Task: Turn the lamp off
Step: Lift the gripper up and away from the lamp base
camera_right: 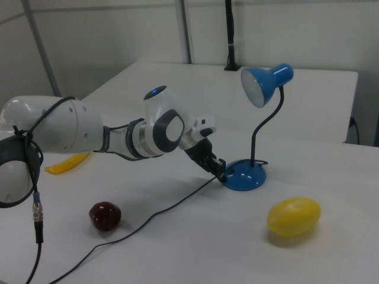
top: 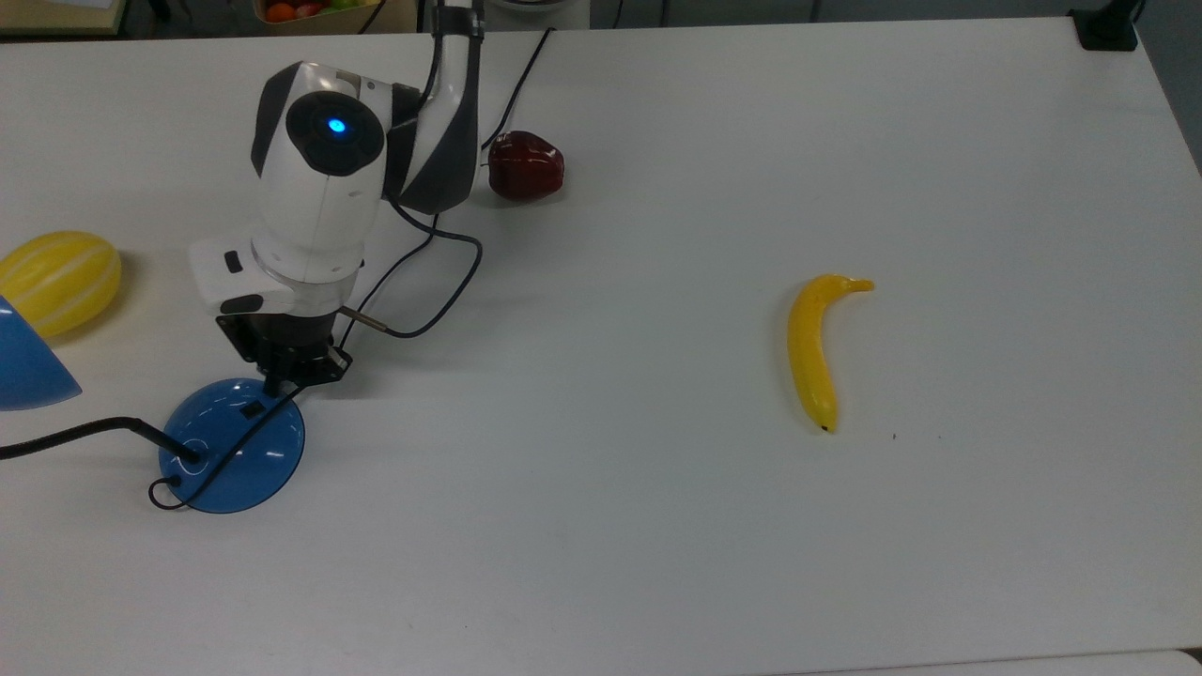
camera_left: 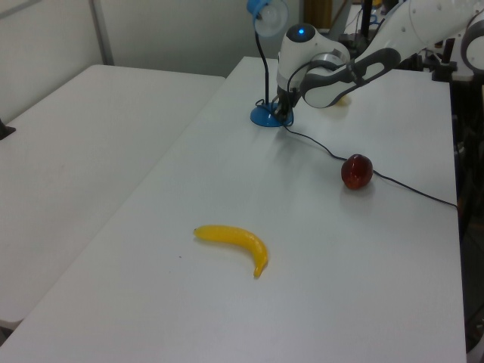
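Lamp [top: 232, 445] sits at the top view's left end of the white table [top: 657, 526], its blue dome base carrying a small black switch [top: 252, 411] on the slope facing my arm. Its bulb looks dark in the left view and in the right view, where the blue shade [camera_right: 265, 83] shows no glow, so I judge the switch has been pressed and the step in hand is backing away cleanly.

My gripper [top: 290, 374] hovers at the near rim of the base, just beside the switch and apart from it. Its fingers are together; they read as one dark cluster.

To finish well I would lift straight up and away, since the lamp's thin black cord [top: 413, 272] loops under my wrist and could snag. I'd watch the base for any sliding. The yellow melon [top: 58, 280], the red apple [top: 525, 166] and the banana [top: 813, 349] lie well apart from my path.
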`<state>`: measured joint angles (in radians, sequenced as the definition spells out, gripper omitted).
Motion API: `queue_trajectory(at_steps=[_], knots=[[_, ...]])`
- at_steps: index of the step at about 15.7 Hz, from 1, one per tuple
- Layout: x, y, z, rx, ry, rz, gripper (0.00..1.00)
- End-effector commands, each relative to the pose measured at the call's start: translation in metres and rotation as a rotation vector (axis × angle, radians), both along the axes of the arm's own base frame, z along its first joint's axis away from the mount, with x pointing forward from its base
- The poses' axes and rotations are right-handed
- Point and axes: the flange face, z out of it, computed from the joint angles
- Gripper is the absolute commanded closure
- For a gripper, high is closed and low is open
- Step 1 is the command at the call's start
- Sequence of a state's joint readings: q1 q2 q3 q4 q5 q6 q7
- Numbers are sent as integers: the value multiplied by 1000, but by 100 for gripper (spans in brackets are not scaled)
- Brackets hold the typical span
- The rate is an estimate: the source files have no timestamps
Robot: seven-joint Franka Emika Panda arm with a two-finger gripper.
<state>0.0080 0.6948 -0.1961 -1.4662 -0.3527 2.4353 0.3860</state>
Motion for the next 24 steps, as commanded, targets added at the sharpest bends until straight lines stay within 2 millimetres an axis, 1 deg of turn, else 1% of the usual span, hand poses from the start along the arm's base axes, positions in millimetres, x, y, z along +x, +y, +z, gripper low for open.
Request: queue_trajectory(at_steps=[1,4,5,6,8,10,11,13,14,17,18,19,20,21,22,23,24], knots=[[-10,15,-32,79,18,-112,100],[-10,12,-27,97,6,-131,100],[-10,10,-21,112,-2,-142,100],[-10,9,-11,123,-18,-149,100],[-14,10,22,142,-43,-159,100],[-30,20,53,163,8,-158,100],[-40,28,68,172,28,-138,100],[-66,42,98,184,56,-113,99],[-82,50,116,190,62,-97,96],[-134,71,161,252,113,-49,79],[-149,82,174,272,157,-13,73],[-164,91,186,289,208,25,64],[-176,97,197,301,253,63,51],[-187,106,207,306,288,106,35],[-198,109,215,303,315,143,22],[-209,112,226,300,339,173,0],[-213,114,234,302,346,175,0]])
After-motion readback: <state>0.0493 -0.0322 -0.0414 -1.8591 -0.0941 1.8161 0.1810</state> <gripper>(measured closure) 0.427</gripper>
